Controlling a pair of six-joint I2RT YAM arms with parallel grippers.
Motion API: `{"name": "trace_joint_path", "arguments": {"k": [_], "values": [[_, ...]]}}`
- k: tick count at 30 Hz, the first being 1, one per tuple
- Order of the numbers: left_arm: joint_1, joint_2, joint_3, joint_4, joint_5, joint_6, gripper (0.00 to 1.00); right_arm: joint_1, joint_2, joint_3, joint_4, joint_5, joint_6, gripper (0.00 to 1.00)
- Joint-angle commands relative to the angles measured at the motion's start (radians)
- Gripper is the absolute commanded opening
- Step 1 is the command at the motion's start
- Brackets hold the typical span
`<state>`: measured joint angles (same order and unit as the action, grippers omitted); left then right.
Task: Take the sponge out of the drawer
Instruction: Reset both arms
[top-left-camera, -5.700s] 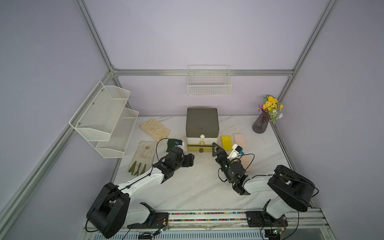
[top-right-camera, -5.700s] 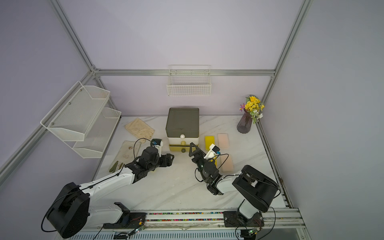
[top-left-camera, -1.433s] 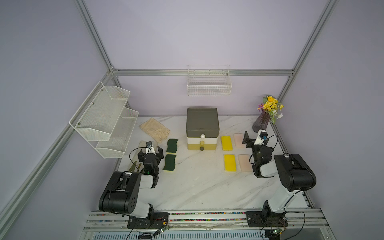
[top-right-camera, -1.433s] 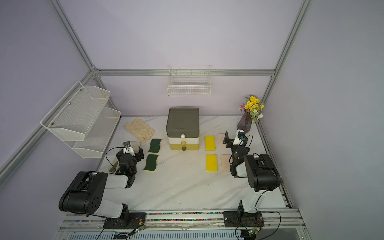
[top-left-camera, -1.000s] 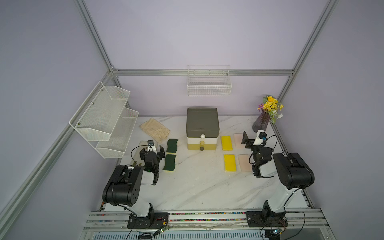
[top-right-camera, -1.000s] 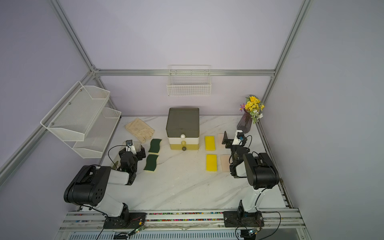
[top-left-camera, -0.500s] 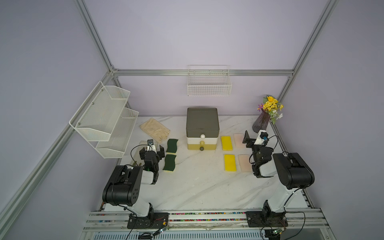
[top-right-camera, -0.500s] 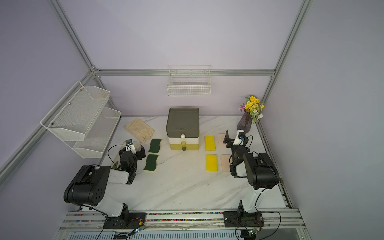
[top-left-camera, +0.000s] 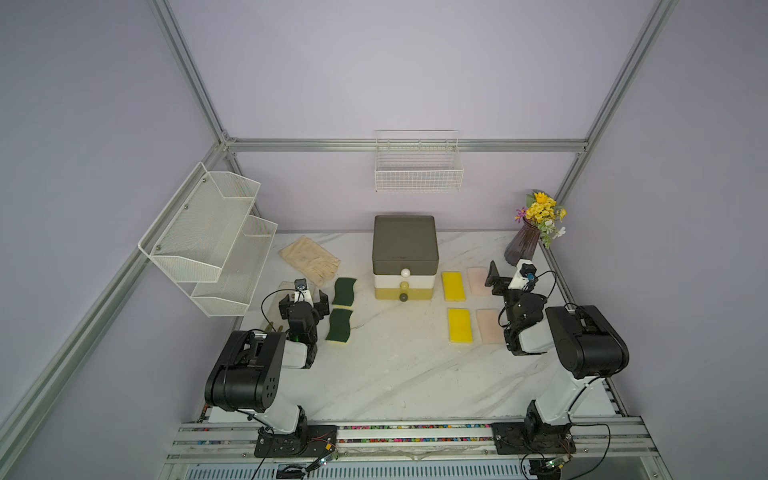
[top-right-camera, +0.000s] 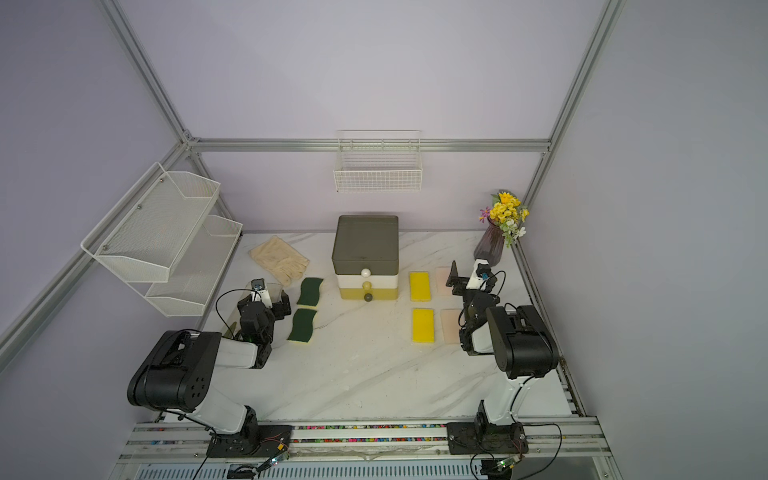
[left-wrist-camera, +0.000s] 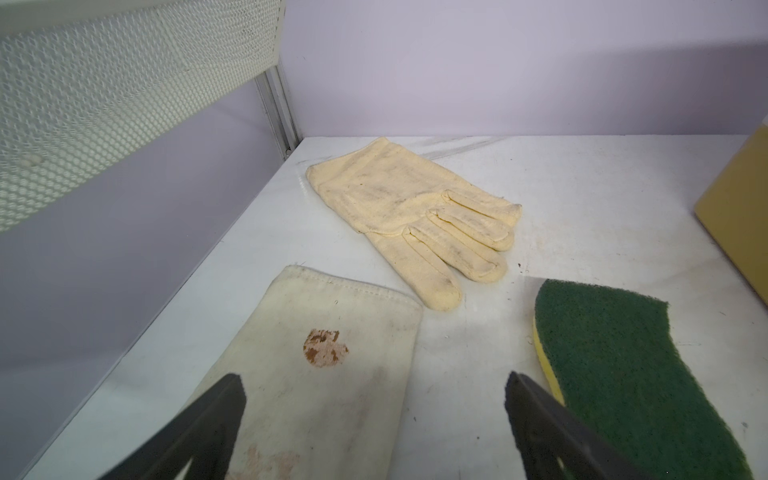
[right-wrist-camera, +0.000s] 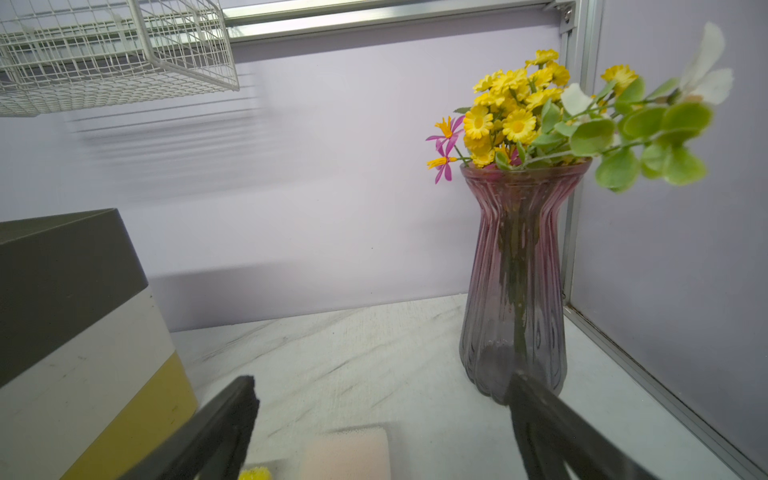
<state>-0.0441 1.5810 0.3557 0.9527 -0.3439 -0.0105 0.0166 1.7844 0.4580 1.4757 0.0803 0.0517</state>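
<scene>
The drawer unit (top-left-camera: 405, 257) (top-right-camera: 365, 257) stands at the back middle, with a dark grey, a white and a yellow drawer all pushed in; their insides are hidden. Outside it lie several sponges: two green-topped ones (top-left-camera: 344, 291) (top-left-camera: 338, 326) to its left, two yellow (top-left-camera: 453, 286) (top-left-camera: 459, 325) and two pink (top-left-camera: 477, 281) (top-left-camera: 490, 326) to its right. My left gripper (top-left-camera: 303, 302) (left-wrist-camera: 374, 384) is open and empty over a stained white cloth (left-wrist-camera: 324, 374), beside a green sponge (left-wrist-camera: 615, 365). My right gripper (top-left-camera: 510, 279) (right-wrist-camera: 381, 384) is open and empty above the far pink sponge (right-wrist-camera: 345, 455).
A beige glove (top-left-camera: 309, 259) (left-wrist-camera: 415, 212) lies at the back left. A purple vase of flowers (top-left-camera: 523, 245) (right-wrist-camera: 515, 282) stands in the back right corner, close to my right gripper. A mesh shelf (top-left-camera: 208, 237) hangs on the left wall, a wire basket (top-left-camera: 417, 166) on the back wall.
Several seconds ago both grippers were at the drawer unit's front; both arms have since folded back to the sides. Over the last second nothing has visibly moved.
</scene>
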Motion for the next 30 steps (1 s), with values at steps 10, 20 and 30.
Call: {"name": "trace_joint_path", "arguments": {"k": [10, 20, 30], "values": [[0.007, -0.01, 0.011, 0.018, 0.009, 0.001, 1.0, -0.006, -0.002, 0.014, 0.0, 0.001, 0.008, 0.97], [0.016, -0.007, 0.013, 0.018, 0.033, -0.003, 1.0, -0.007, -0.001, 0.014, 0.001, 0.0, 0.007, 0.97], [0.016, -0.012, 0.015, 0.009, 0.031, -0.003, 1.0, -0.006, -0.003, 0.012, 0.004, 0.001, 0.007, 0.97]]}}
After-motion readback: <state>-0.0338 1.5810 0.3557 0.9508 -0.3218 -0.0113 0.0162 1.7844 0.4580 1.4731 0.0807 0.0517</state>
